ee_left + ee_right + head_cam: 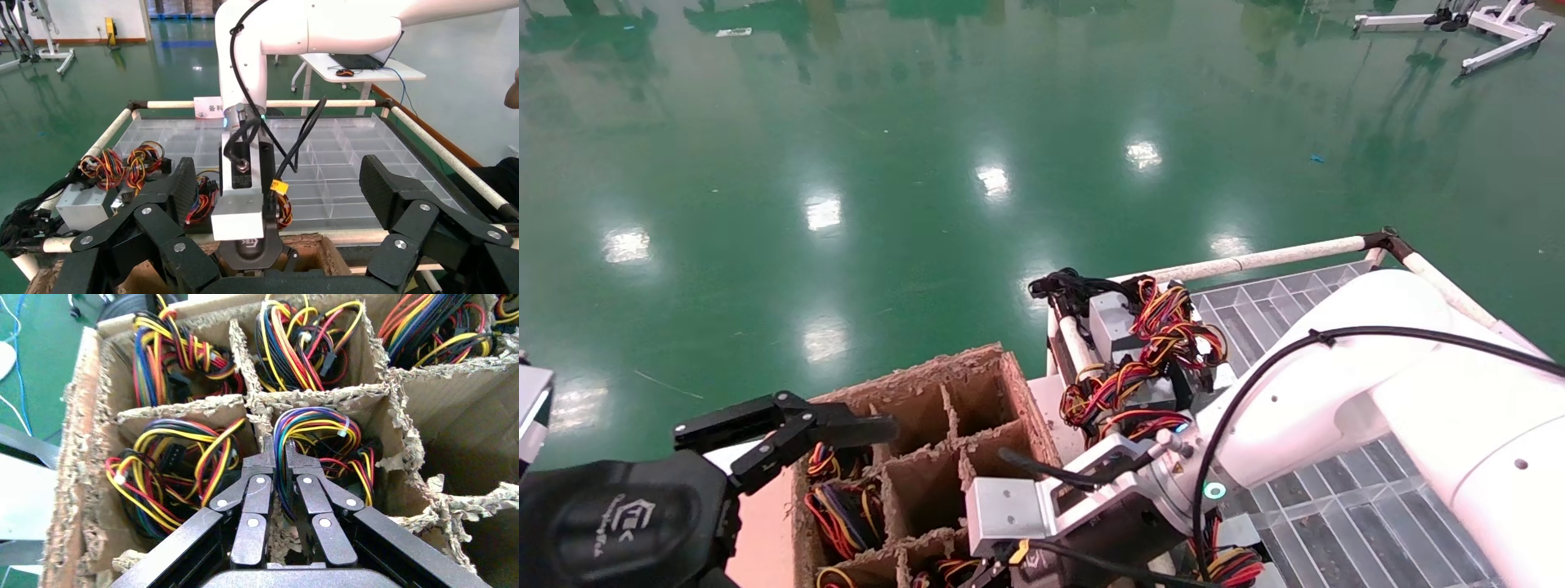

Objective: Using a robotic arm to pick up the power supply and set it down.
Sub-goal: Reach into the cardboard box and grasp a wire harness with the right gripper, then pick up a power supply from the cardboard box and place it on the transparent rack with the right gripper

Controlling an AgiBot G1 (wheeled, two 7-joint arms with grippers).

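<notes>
The robotic arm (1336, 392), white-sleeved, reaches down into a cardboard box (1012, 384) split into compartments. In the right wrist view my right gripper (278, 456) is shut on the purple, blue and yellow wire bundle of a power supply (324, 438) in a middle compartment. That power supply's grey body is hidden under its wires. My left gripper (846, 429) hovers open and empty at the box's left side. Its fingers (177, 190) stand wide apart in the left wrist view.
Neighbouring compartments hold more wire bundles (177, 361); one (471, 435) looks bare. More power supplies (1140, 359) lie piled on a clear gridded tray (1295, 310), framed by white rails (1254, 261), right of the box. Green floor lies beyond.
</notes>
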